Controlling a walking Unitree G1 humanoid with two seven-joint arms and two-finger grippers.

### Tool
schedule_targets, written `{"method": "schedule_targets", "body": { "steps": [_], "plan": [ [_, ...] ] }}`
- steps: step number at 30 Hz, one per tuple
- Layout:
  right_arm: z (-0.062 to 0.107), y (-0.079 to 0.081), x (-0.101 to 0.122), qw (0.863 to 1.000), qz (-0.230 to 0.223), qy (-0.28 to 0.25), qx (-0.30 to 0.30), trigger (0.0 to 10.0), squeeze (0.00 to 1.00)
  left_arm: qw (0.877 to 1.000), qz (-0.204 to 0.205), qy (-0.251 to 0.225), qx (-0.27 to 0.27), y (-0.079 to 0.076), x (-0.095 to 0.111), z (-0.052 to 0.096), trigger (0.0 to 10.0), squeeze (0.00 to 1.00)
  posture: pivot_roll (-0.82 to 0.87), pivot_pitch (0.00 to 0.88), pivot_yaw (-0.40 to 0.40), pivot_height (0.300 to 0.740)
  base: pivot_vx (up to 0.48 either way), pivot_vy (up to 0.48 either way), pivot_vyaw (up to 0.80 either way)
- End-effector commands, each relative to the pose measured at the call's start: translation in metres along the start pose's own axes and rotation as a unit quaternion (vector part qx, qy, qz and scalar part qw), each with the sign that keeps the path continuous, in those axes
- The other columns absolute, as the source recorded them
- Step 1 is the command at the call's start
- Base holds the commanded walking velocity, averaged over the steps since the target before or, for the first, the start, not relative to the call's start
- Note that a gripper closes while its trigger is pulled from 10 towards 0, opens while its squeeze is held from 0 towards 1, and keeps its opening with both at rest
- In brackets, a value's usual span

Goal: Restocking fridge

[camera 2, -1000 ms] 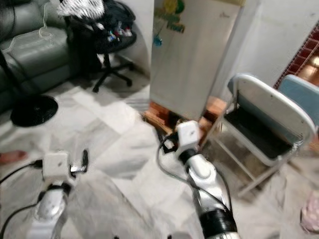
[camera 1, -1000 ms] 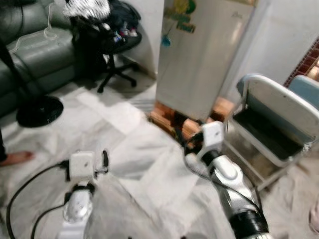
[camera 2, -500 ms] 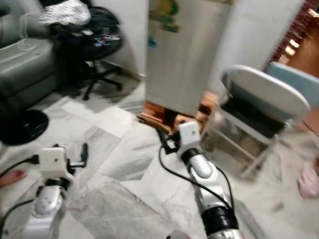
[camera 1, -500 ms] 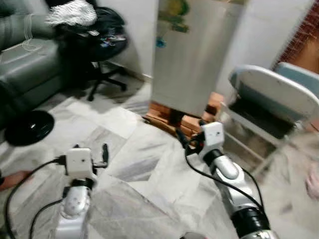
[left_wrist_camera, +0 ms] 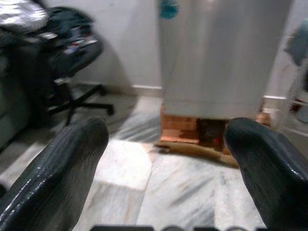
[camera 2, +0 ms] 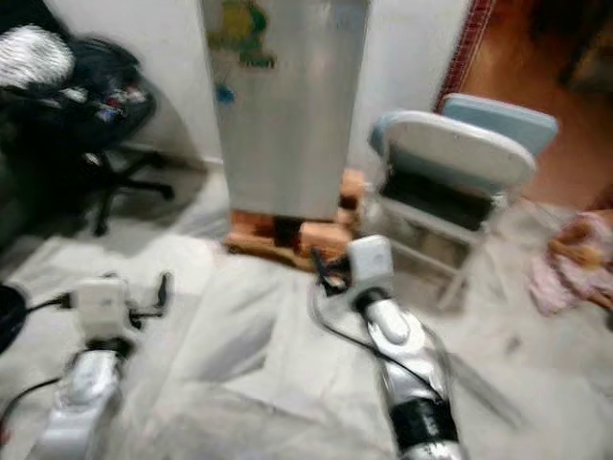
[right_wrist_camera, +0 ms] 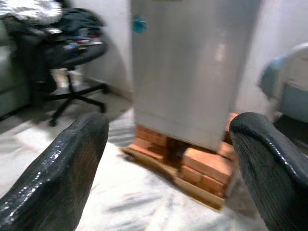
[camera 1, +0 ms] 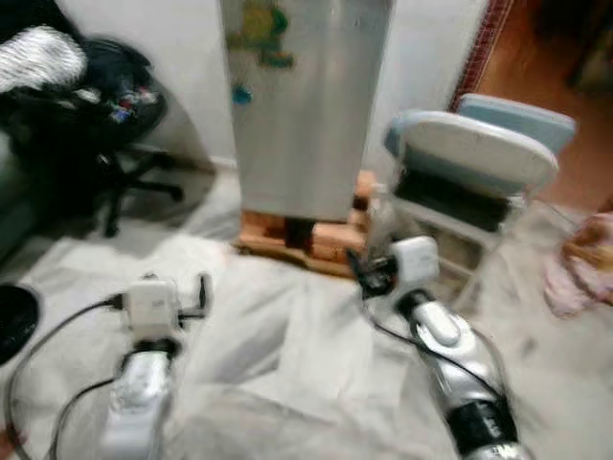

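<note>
Fridge [camera 1: 305,105] upper centre of frame, door shut, upright on brick stack [camera 1: 302,235]. Both claws spread, empty. Right claw [camera 1: 369,273] just below brick stack, nearer; left claw [camera 1: 199,295] lower left, farther. Folding chair [camera 1: 469,168] right of fridge.

Open marble floor [camera 1: 287,316] ahead of us, so there's room right up to the shut fridge [camera 1: 302,105]. It sits on bricks [camera 1: 306,235]. A folding chair [camera 1: 469,172] crowds its right side; an office chair [camera 1: 105,125] stands off left.
</note>
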State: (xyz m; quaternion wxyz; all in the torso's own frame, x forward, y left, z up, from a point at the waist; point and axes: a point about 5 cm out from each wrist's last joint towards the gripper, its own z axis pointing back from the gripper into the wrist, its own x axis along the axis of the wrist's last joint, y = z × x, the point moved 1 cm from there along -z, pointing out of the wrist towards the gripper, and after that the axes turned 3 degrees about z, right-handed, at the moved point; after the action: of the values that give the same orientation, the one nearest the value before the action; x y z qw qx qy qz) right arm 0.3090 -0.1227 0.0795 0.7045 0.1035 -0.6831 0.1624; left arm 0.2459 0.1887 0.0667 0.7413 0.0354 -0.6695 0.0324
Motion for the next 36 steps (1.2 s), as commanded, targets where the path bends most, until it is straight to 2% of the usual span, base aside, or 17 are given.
{"method": "schedule_targets", "body": {
  "steps": [1,7,14,21,36],
  "plan": [
    [0.005,-0.012,-0.001,1.000,0.007,0.004,-0.022,10.0,0.00,1.000,0.007,-0.004,-0.019,-0.011,0.003,-0.002,10.0,0.00,-0.03,0.051,0.030,0.740,0.352,0.326,-0.80],
    [0.007,-0.012,-0.004,1.000,0.005,0.007,-0.024,10.0,0.00,1.000,0.006,0.003,-0.027,-0.014,0.001,-0.001,10.0,0.00,-0.04,0.054,0.032,0.740,0.332,0.345,-0.80],
    [0.008,-0.013,-0.005,1.000,0.006,0.010,-0.026,10.0,0.00,0.999,0.004,0.010,-0.039,-0.021,-0.002,0.003,10.0,0.00,-0.04,0.056,0.034,0.740,0.000,0.000,-0.80],
    [0.009,-0.013,-0.006,1.000,0.007,0.011,-0.024,10.0,0.00,0.999,0.018,0.022,-0.041,-0.023,-0.004,0.003,10.0,0.00,-0.04,0.056,0.032,0.740,0.000,0.000,-0.80],
    [0.008,-0.013,-0.006,1.000,0.007,0.012,-0.023,10.0,0.00,0.999,0.015,0.020,-0.047,-0.023,-0.003,0.002,10.0,0.00,-0.04,0.049,0.031,0.740,0.000,0.000,-0.80]
  ]
}}
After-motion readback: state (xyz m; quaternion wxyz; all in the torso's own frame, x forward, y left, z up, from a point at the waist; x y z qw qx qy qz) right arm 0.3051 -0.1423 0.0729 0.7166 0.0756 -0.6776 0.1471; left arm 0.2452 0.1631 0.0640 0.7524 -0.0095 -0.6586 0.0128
